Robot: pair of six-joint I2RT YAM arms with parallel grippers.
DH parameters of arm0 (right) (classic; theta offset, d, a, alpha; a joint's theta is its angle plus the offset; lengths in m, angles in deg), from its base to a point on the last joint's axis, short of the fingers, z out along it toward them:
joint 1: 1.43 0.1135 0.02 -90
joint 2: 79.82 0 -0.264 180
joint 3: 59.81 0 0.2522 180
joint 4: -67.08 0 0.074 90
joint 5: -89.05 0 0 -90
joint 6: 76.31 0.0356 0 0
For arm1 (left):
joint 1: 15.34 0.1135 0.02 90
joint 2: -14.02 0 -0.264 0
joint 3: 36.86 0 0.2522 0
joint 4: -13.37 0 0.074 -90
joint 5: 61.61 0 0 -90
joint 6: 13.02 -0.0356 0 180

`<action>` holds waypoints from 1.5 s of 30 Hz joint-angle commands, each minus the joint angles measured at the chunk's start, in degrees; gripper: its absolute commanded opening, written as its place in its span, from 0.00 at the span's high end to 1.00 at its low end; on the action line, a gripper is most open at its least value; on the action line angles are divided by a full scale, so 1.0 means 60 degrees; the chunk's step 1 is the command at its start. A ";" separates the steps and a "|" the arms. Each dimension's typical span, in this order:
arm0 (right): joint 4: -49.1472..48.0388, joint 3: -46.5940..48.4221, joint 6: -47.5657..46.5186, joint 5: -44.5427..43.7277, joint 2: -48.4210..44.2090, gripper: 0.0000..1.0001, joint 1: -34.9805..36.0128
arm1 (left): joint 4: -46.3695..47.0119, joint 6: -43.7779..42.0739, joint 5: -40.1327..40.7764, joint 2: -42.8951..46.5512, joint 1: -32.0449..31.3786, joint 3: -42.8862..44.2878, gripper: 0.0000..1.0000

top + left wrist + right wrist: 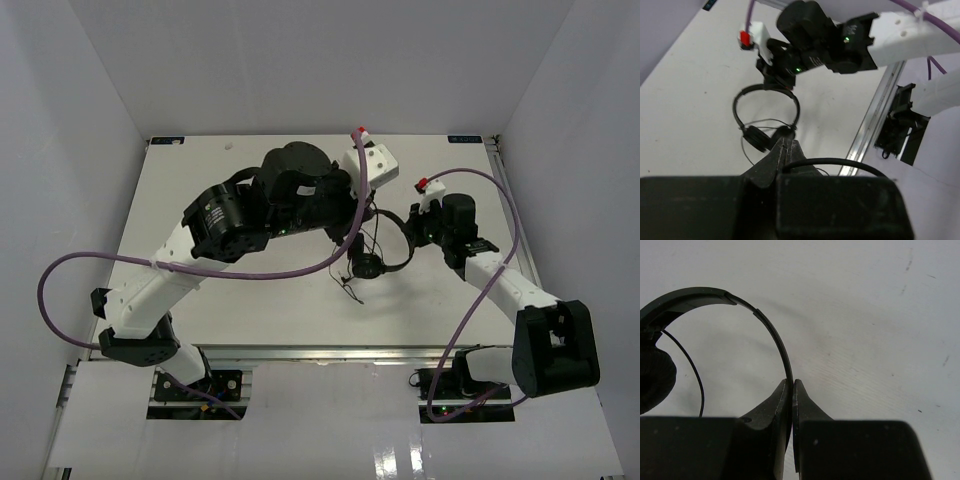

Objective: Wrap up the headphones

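The black headphones (367, 266) are held just above the middle of the white table (200, 170), headband to the right. My right gripper (415, 228) is shut on the thin headband (770, 327), pinched between its tips (792, 381); one earcup (652, 377) shows at the left. In the left wrist view the headband (765, 86) hangs from the right gripper (777, 80), with the earcups (755, 137) below. My left gripper (785, 143) is shut high above the earcups, and the thin cable (746, 152) runs out on both sides of its tips. The cable's loose end (348, 286) trails on the table.
Thick purple robot cables (290, 272) loop over the table in front of the left arm and around the right arm (500, 200). White walls enclose the table on three sides. A metal rail (330, 352) runs along the near edge.
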 commanded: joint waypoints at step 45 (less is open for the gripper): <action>0.0470 0.0853 0.0812 -0.0816 -0.1735 0.92 0.2303 | 0.2126 0.0405 -0.2845 -0.2033 0.1870 0.1066 1.00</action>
